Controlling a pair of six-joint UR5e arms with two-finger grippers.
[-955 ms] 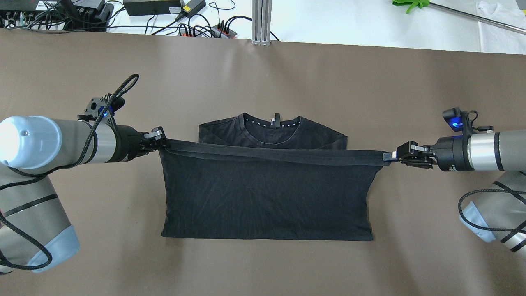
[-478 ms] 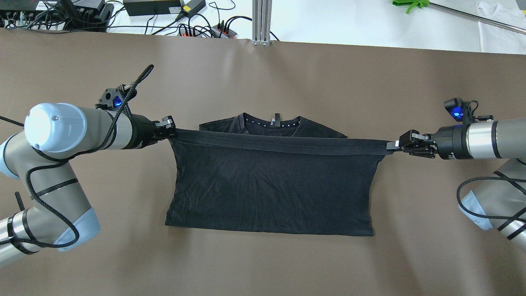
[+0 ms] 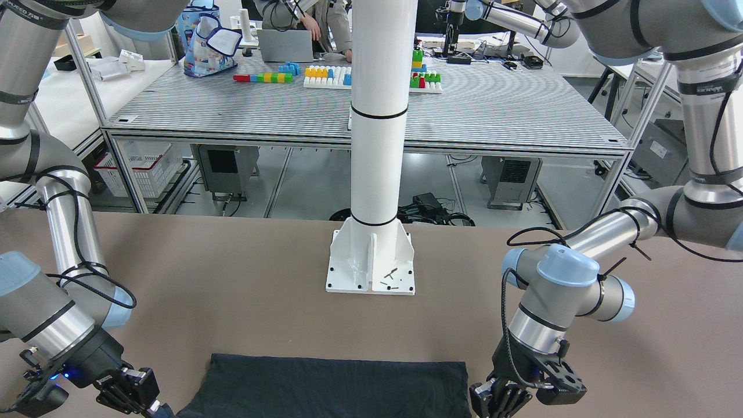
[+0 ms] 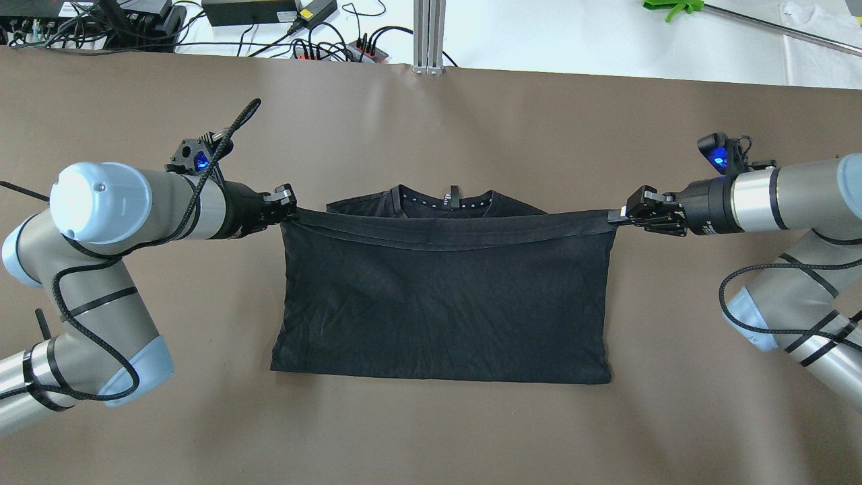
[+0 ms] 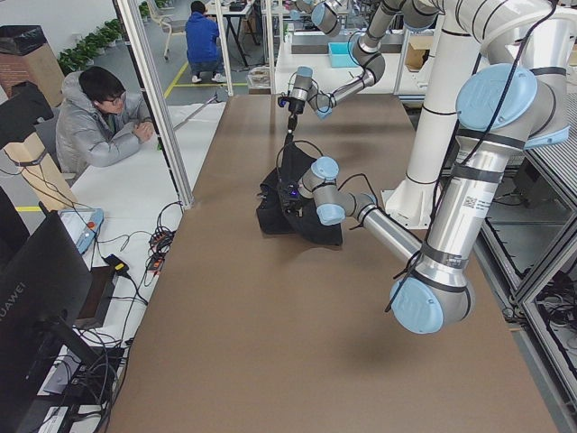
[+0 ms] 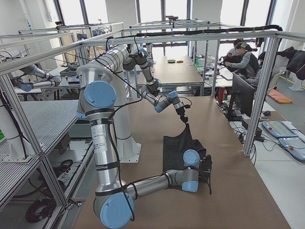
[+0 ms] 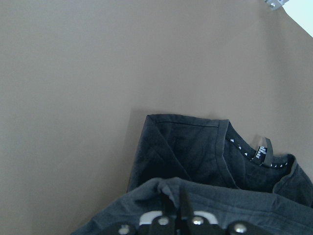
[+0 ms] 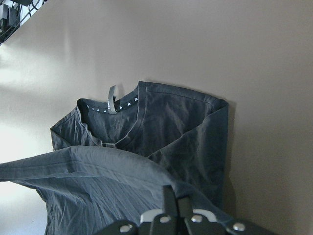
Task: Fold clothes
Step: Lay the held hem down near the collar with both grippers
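The clothes are one black T-shirt (image 4: 444, 303) lying on the brown table, with its collar (image 4: 448, 200) at the far side. Its hem is lifted and stretched between my grippers, just short of the collar. My left gripper (image 4: 291, 205) is shut on the hem's left corner. My right gripper (image 4: 616, 217) is shut on the right corner. The left wrist view shows the fingers pinching cloth (image 7: 195, 156) with the collar beyond. The right wrist view shows the same on its side of the shirt (image 8: 146, 147). In the front-facing view the shirt (image 3: 331, 386) lies at the bottom edge.
A white pole on a base plate (image 3: 371, 261) stands on the table at the robot's side. Cables and power strips (image 4: 323, 47) and an aluminium post (image 4: 428, 34) lie beyond the far table edge. An operator (image 5: 99, 117) sits at that side.
Both grippers have carried the hem farther toward the collar. The right gripper has also moved inward, so the hem now sags a little in the middle.
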